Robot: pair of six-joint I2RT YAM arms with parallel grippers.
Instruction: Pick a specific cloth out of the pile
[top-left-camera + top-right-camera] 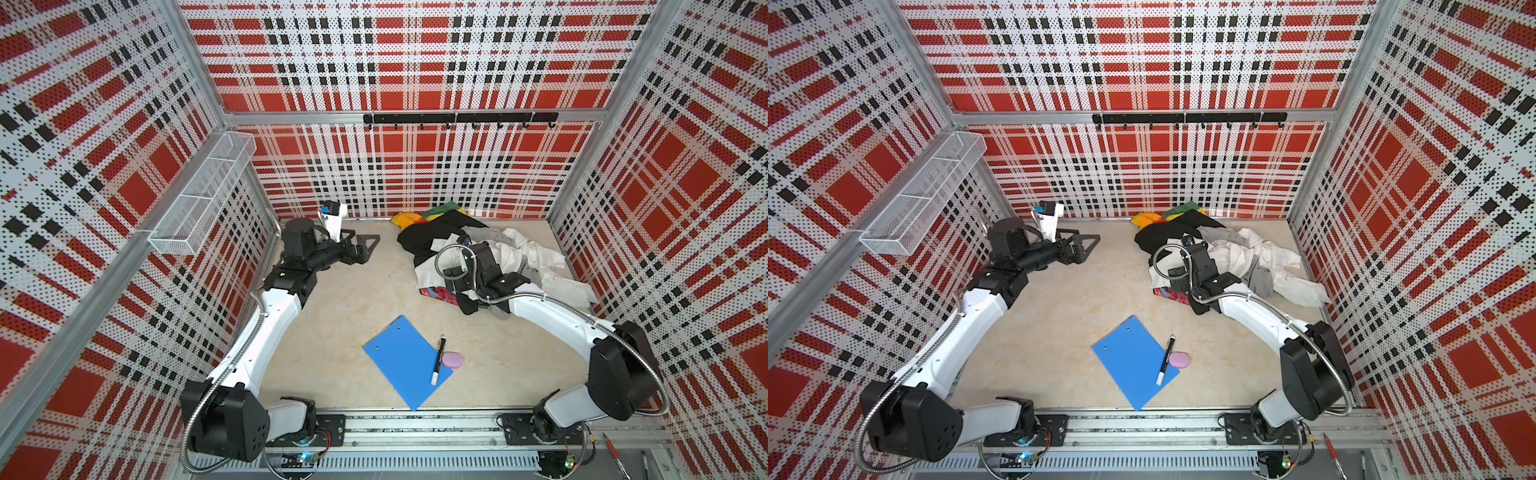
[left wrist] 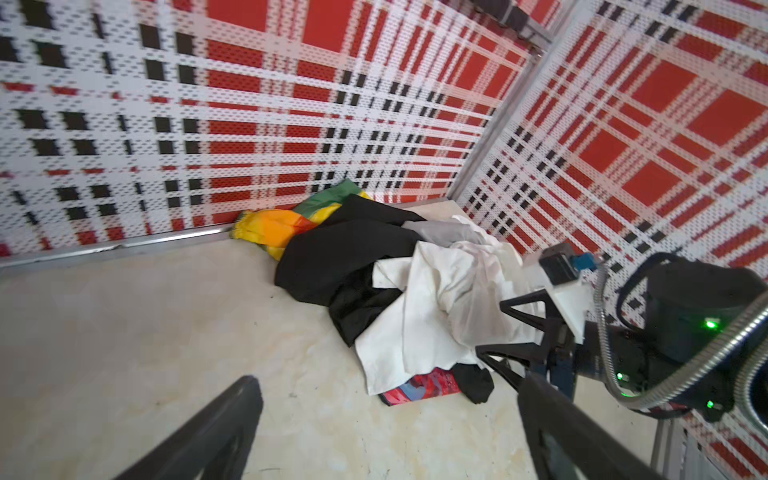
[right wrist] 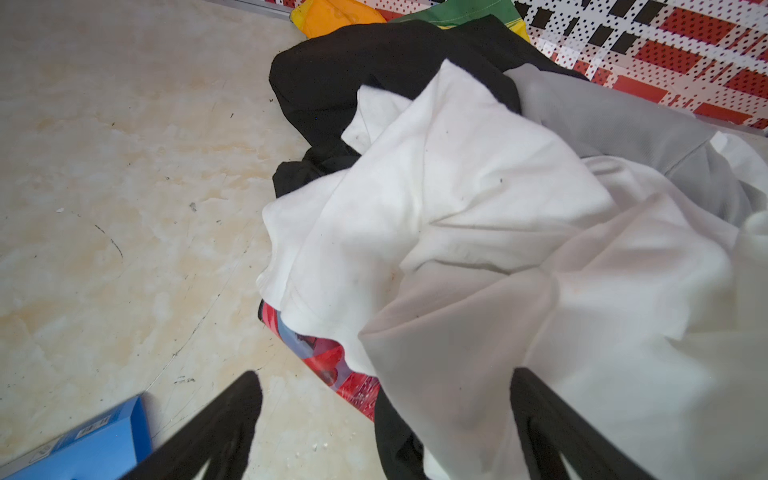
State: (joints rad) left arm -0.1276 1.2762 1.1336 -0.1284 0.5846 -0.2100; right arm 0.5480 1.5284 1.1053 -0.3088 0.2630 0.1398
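Nearest the camera, the mounting rail [image 1: 415, 424] runs along the table's front edge with both arm bases bolted to it.

On the left wall hangs a wire basket [image 1: 199, 195], above the left arm's reach. That arm stretches along the left wall towards the back, its wrist turned inward. The left gripper [image 2: 388, 380] is spread wide and empty over bare table.

The middle of the table [image 1: 353, 299] is open from there to the pile. Only the blue clipboard [image 1: 403, 361] lies near the front, with a marker [image 1: 438, 359] on it and a pink eraser [image 1: 452, 360] just beside.

The pile [image 1: 519, 253] fills the back right corner, touching the back wall and lying close to the right one. The cloth [image 1: 415, 241] forms its far-left part. It lies against the rainbow-striped cloth [image 1: 409, 218] and is partly under white and grey pieces.

The right arm bends in from the right. The right gripper [image 3: 384, 374] is spread wide at the pile's near-left edge. One finger is over bare table and the other is at white fabric. Whether it touches cannot be told.
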